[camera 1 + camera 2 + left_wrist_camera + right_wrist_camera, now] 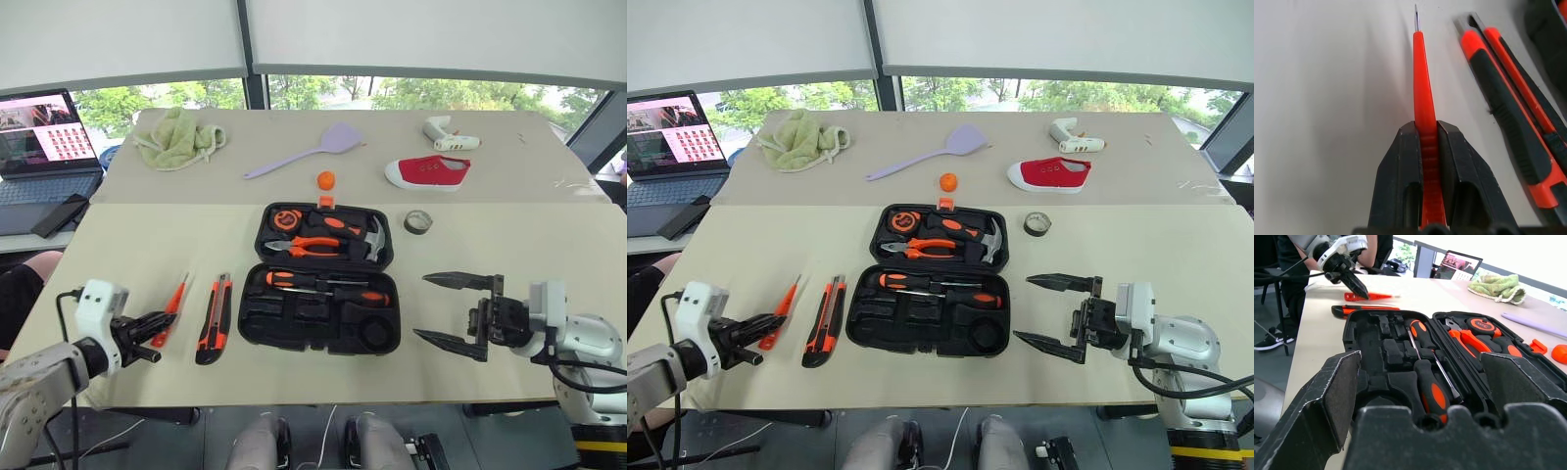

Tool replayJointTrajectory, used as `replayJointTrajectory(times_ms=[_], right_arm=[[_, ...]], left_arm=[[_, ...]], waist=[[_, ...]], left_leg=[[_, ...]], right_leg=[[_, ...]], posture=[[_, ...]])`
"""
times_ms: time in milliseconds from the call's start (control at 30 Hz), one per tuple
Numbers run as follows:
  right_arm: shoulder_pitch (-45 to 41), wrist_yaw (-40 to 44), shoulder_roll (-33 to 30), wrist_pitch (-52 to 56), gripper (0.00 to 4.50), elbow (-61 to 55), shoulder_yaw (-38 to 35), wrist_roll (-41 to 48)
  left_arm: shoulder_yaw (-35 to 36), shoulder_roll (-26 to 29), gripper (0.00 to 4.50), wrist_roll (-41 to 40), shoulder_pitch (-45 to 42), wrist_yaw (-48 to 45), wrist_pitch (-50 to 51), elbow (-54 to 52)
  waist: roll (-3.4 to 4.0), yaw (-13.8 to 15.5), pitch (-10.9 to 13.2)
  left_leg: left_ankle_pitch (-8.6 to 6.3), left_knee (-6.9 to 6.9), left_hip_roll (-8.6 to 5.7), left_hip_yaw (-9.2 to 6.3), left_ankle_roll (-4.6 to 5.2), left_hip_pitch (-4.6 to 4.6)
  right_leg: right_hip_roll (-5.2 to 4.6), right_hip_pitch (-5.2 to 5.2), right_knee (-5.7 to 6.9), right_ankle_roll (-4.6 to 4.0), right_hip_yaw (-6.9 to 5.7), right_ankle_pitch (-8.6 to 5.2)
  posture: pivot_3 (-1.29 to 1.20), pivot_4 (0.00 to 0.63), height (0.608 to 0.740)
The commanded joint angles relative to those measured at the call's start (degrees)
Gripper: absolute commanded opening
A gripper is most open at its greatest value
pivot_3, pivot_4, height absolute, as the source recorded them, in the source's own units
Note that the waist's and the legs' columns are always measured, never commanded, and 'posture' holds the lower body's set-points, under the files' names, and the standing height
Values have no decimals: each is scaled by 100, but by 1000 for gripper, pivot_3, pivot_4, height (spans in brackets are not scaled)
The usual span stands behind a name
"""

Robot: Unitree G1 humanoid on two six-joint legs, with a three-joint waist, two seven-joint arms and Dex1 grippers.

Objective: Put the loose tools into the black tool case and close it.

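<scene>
My left gripper (pixel 1425 134) has its jaws nearly closed, pinching the butt end of the slim orange tester screwdriver (pixel 1422 78), whose thin metal tip points away from the wrist. In the head views the left arm reaches in low from the near left corner of the tabletop (pixel 147 255), its gripper angled forward and slightly down. I cannot tell whether the tester is lifted or still lying on the surface. Just beside it, toward the case, lies the orange-and-black utility knife (pixel 214 318), flat on the tabletop and untouched.

My right gripper (pixel 458 311) hangs over the near right part of the tabletop, turned level and pointing left toward the case. Its jaws stand wide apart and hold nothing; I see a clear gap between them and the case's right edge.

The black tool case (pixel 326 277) lies open in the middle of the tabletop, lid half on the far side. Two orange-and-black-handled screwdrivers (pixel 328 286) already sit in slots of the near half. The far half carries orange-handled pliers (pixel 313 245) and a steel hammer (pixel 374 238). The small dark tape roll (pixel 418 221) rests on the tabletop just past the case's far right corner, apart from it.
</scene>
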Motion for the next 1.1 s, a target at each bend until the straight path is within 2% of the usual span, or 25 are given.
replayJointTrajectory(times_ms=[33, 233, 300, 367, 600, 733, 933, 1100], right_arm=[[-9, -19, -144, 62, 4500, -235, -123, 110], [-30, -5, -309, 244, 4500, -300, -157, 227], [-44, 1, -351, 280, 4500, -301, -165, 245], [-41, -4, -373, 306, 4500, -312, -174, 259], [-53, -94, -391, 394, 4500, -362, -152, 229], [1, -142, -412, 469, 4500, -426, -136, 226], [-95, -97, -494, 639, 4500, -413, -140, 254], [-191, -61, -498, 698, 4500, -370, -111, 245]], left_arm=[[356, -281, 155, 139, 210, 384, 68, -44], [496, -774, 155, 492, 535, 517, -303, 40], [525, -822, 1047, 580, 533, 535, -384, 50], [579, -886, 1746, 625, 508, 594, -430, 33], [617, -985, 4418, 897, 600, 545, -754, -120], [705, -1068, 4471, 914, 616, 558, -876, -322], [615, -1652, 4471, 457, 261, 1801, 217, -1240], [269, -2007, 4471, 657, -44, 2559, 701, -1594]], waist=[[0, 6, 0], [13, -17, -8], [17, -18, -10], [16, -15, -10], [16, -3, -10], [15, 2, -9], [4, 68, -4], [0, 71, -4]], left_leg=[[-1, 0, 1, -1, -1, 2], [-6, -2, 6, -1, -3, 10], [-9, -2, 5, -1, 4, 10], [-19, -2, 5, 0, 33, 7], [-20, 0, 5, -1, 34, 9], [-20, 0, 5, -1, 35, 7], [-21, 10, 3, -5, 38, 2], [-19, 14, 0, -12, 37, 9]], right_leg=[[0, 1, 0, 0, 0, 0], [-2, 2, 3, -5, 7, 0], [4, 2, 5, -7, 7, -1], [6, -2, 6, -8, 7, -1], [4, 1, 7, -10, 4, 0], [4, -1, 6, -10, 4, 0], [-3, 5, 5, -9, 3, 1], [2, 28, 2, -6, 2, 3]], posture=[[0, 150, 740], [0, 150, 740], [0, 150, 740], [0, 150, 740], [0, 150, 740], [0, 150, 740], [0, 150, 740], [0, 150, 740]])
